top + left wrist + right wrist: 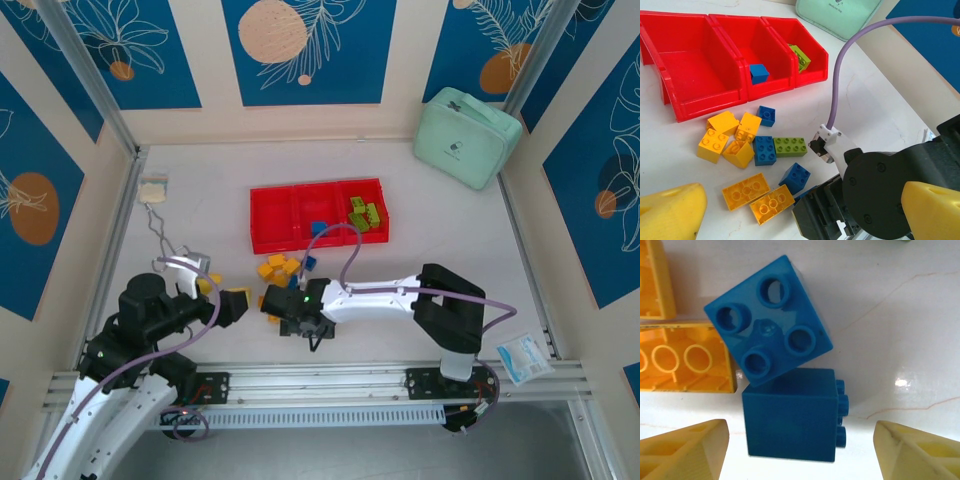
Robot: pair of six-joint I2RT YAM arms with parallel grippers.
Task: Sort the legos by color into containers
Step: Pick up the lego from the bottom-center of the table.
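Note:
The containers are three joined compartments of a red tray (270, 215) (690, 107). Green legos (365, 215) (800, 56) lie in the right compartment and one blue lego (318, 228) (759, 73) in the middle one. Loose yellow legos (722, 137), a blue brick (764, 150) and a green brick (790, 146) lie in front of the tray. My right gripper (297, 325) (800, 452) stands open around a blue brick on its side (790, 412), with a gap at each finger. A second blue brick (769, 320) leans on it. My left gripper (222, 292) (802, 215) is open and holds nothing.
A mint-green zippered case (465, 137) stands at the back right. A small plastic packet (523, 357) lies near the front right rail. Upturned yellow bricks (685, 357) (771, 204) lie just left of the right gripper. A small pale object (154, 190) sits at the back left.

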